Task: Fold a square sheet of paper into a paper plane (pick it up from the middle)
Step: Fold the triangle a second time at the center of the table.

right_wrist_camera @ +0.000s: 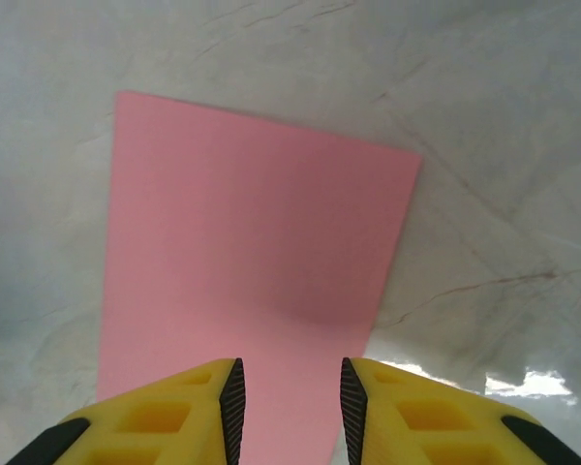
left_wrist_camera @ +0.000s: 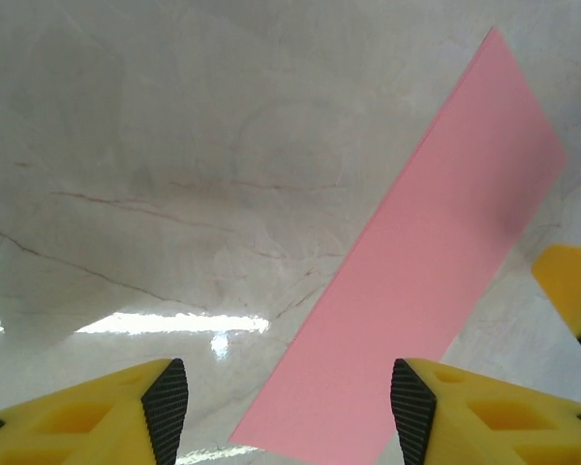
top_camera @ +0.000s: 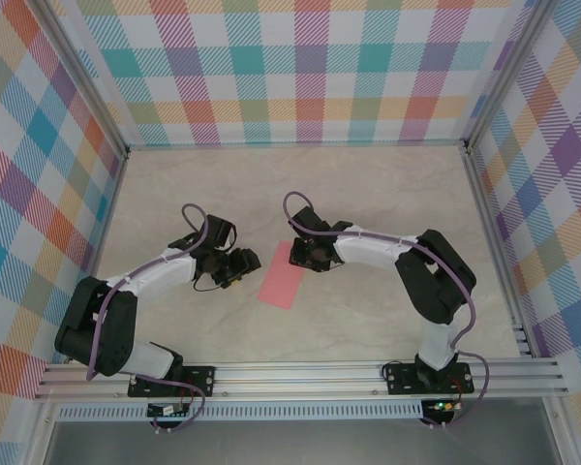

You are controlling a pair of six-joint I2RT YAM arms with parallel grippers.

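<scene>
**Two grippers parted over one pink strip**

Both pairs of jaws stand apart and clamp nothing. The left gripper [left_wrist_camera: 290,397] is spread wide, its yellow fingers [left_wrist_camera: 165,407] tipped with ribbed black pads. The right gripper [right_wrist_camera: 287,392] shows only a narrow gap, with pink visible through it.

From above, the sheet of paper [top_camera: 283,281] lies flat on the table [top_camera: 368,194] between the two arms. The right gripper [top_camera: 300,254] hangs over its far end, while the left gripper [top_camera: 234,266] sits just beside its left long edge. The long axis runs roughly near to far, slightly tilted, so the right arm looks better placed for the end and the left for the flank.

The paper [right_wrist_camera: 252,242] is thin, matt and salmon-pink, with crisp straight edges. It reads as a long rectangle rather than a square, which I take for a half-fold. In the left wrist view the strip [left_wrist_camera: 426,262] slants from between the fingers up to the right. The tabletop is glossy pale marble-look, veined and throwing glare, so the paper will likely slide rather than lift.
</scene>
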